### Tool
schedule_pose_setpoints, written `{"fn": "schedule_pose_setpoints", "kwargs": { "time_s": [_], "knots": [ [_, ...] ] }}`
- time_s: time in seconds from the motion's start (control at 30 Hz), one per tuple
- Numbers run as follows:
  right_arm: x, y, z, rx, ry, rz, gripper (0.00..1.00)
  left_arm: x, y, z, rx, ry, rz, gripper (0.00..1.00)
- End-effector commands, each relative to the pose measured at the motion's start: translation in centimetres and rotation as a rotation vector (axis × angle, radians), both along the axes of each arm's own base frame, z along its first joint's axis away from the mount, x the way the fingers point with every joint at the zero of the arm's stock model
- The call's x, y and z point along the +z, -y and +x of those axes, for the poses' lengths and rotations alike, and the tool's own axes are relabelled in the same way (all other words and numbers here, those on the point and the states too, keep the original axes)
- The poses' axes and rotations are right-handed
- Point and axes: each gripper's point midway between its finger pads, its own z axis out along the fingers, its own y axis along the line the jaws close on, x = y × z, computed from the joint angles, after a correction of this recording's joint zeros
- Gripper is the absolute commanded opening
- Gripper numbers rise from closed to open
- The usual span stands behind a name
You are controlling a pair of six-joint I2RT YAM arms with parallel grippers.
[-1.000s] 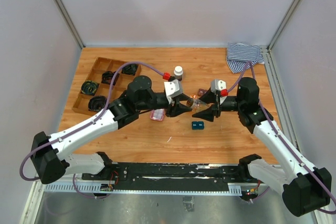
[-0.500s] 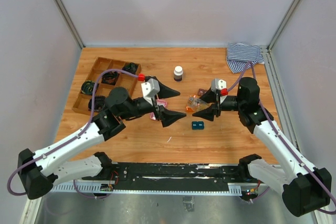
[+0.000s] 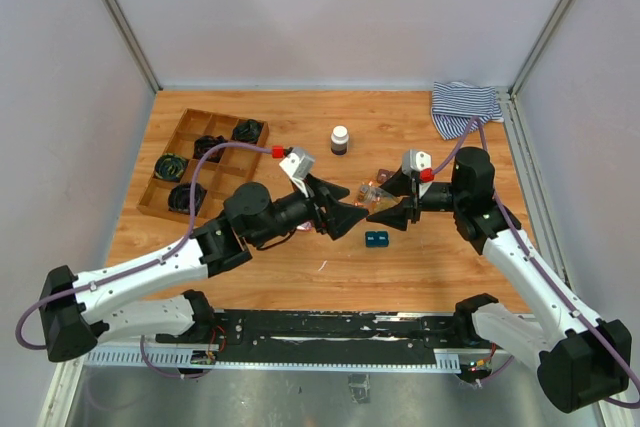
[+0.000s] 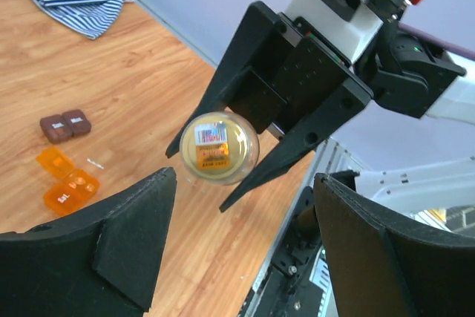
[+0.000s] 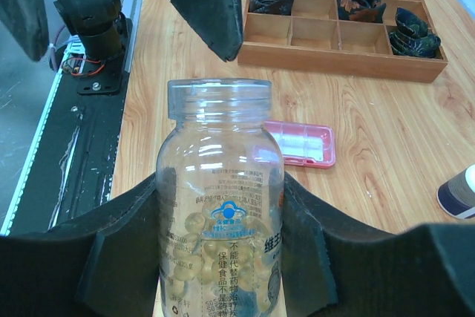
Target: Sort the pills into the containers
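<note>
A clear, capped bottle (image 5: 219, 206) with yellow pills (image 5: 194, 261) in its lower half stands between the pads of my right gripper (image 5: 219, 250), which is shut on it. In the top view this bottle (image 3: 374, 194) is held above the table's middle. My left gripper (image 3: 352, 209) is open just left of it, its jaws wide apart and holding nothing. The left wrist view looks at the top of the bottle's cap (image 4: 219, 148). The containers lie around: pink (image 5: 300, 142), orange (image 4: 68, 182), brown (image 4: 65, 125), teal (image 3: 377, 239).
A wooden compartment tray (image 3: 186, 129) with black coils sits at the back left. A small dark bottle with a white cap (image 3: 340, 139) stands behind the grippers. A striped cloth (image 3: 465, 102) lies in the back right corner.
My left gripper left the bottle's cap, drew back to the left while opening wide, then swung right again towards the bottle. The right arm and bottle have stayed still.
</note>
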Motion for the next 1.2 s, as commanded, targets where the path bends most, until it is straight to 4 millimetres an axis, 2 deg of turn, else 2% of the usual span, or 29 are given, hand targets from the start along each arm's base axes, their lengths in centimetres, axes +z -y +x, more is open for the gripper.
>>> {"fn": "schedule_pose_setpoints", "kwargs": {
  "time_s": [0.0, 0.17, 0.27, 0.53, 0.7, 0.87, 1.07, 1.17],
  "knots": [
    [0.6, 0.4, 0.8, -0.023, 0.018, 0.006, 0.01, 0.6, 0.1, 2.3, 0.162, -0.017, 0.049, 0.82],
    [0.6, 0.4, 0.8, -0.024, 0.019, 0.006, 0.01, 0.4, 1.5, 2.7, 0.154, -0.047, 0.057, 0.82],
    [0.6, 0.4, 0.7, -0.024, 0.018, 0.006, 0.01, 0.5, 1.9, 3.0, 0.155, -0.044, 0.068, 0.78],
    [0.9, 0.4, 0.6, -0.021, 0.025, 0.009, 0.01, 0.4, 3.5, 2.6, 0.086, -0.048, 0.087, 0.59],
    [1.0, 0.4, 0.6, -0.020, 0.028, 0.011, 0.01, 0.1, 4.0, 2.0, 0.043, -0.044, 0.104, 0.38],
    [1.0, 0.4, 0.6, -0.021, 0.028, 0.011, 0.01, -0.2, 4.3, 1.2, -0.014, -0.016, 0.132, 0.24],
    [1.0, 0.5, 0.6, -0.021, 0.027, 0.012, 0.01, -0.3, 4.4, -0.2, -0.108, 0.088, 0.153, 0.24],
    [1.0, 0.5, 0.6, -0.021, 0.026, 0.012, 0.01, 0.0, 4.3, -0.8, -0.148, 0.144, 0.163, 0.29]
  ]
}}
